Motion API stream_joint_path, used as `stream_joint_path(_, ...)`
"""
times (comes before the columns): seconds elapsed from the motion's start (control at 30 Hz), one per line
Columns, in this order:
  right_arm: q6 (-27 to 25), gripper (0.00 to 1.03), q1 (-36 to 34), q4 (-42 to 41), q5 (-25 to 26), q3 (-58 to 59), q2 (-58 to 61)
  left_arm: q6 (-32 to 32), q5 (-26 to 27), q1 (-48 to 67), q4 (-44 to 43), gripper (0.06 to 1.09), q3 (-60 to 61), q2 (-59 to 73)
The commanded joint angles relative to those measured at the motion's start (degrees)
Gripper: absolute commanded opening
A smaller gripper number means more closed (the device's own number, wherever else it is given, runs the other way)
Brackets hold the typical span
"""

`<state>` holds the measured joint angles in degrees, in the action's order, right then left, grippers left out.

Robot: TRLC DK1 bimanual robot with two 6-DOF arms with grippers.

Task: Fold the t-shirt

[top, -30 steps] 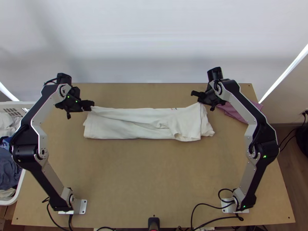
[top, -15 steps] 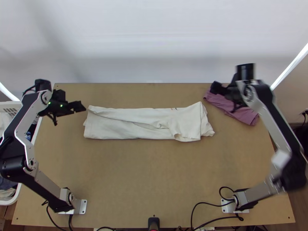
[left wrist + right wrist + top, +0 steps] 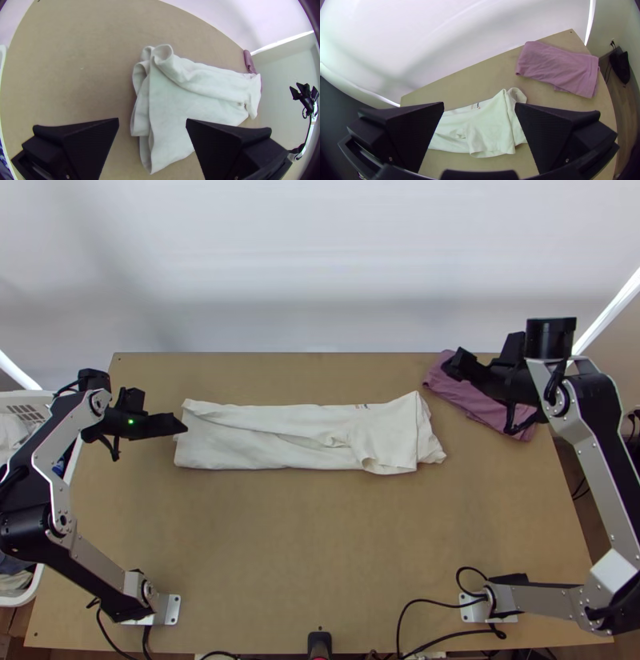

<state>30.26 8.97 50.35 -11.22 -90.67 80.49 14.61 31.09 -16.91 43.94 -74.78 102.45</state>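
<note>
Table of light wood (image 3: 320, 540), one: we see one white fabric t-shirt (image 3: 264, 444) in a long folded strip toward twelve, one folded mauve cloth (image 3: 452, 390) toward two, and our two tools, black left gripper (image 3: 162, 410) toward ten, black right gripper (image 3: 482, 350) toward two, fingers spread wide.

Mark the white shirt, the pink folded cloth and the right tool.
white shirt (image 3: 280, 448): top view, middle of the long strip
pink folded cloth (image 3: 558, 66): right wrist view, middle of its upper face
right tool (image 3: 479, 106): right wrist view, midway between its fingertips
</note>
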Motion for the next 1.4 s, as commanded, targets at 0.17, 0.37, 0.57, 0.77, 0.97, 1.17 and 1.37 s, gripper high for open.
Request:
stream_joint_path(0.17, 2.2, 0.99, -0.4, 1.9, -0.2, 0.8, -3.1, 2.6, 1.0, 0.3, -1.1, 1.03, -4.1, 7.8)
stream_joint_path(0.37, 0.7, 0.99, -1.9, 3.4, -0.2, -0.6, -3.7, 2.1, 1.2, 3.3, -1.3, 1.03, -6.0, 10.7)
stream_joint_path(0.57, 0.4, 0.99, -2.5, 4.1, -0.2, -1.8, -3.8, -1.3, 1.4, 9.9, -2.7, 1.03, -4.7, 9.7)
stream_joint_path(0.77, 0.3, 0.99, -2.6, 4.1, -0.1, -2.6, -3.6, -6.3, 1.3, 14.0, -7.9, 0.71, -1.2, 7.5)
stream_joint_path(0.97, -0.7, 0.99, -3.6, 4.2, -0.2, -1.8, -4.1, -8.9, 1.3, 9.0, -11.8, 0.10, 0.5, 5.4)
stream_joint_path(1.17, -2.4, 0.99, -4.0, 4.1, -0.2, 0.1, -4.9, -4.2, 1.3, -3.0, -8.9, 0.09, 0.1, 3.5)
stream_joint_path(1.37, -2.8, 0.99, -4.0, 3.4, -0.2, 1.6, -5.0, 1.0, 1.3, -12.4, 0.9, 0.09, -3.6, 2.0)
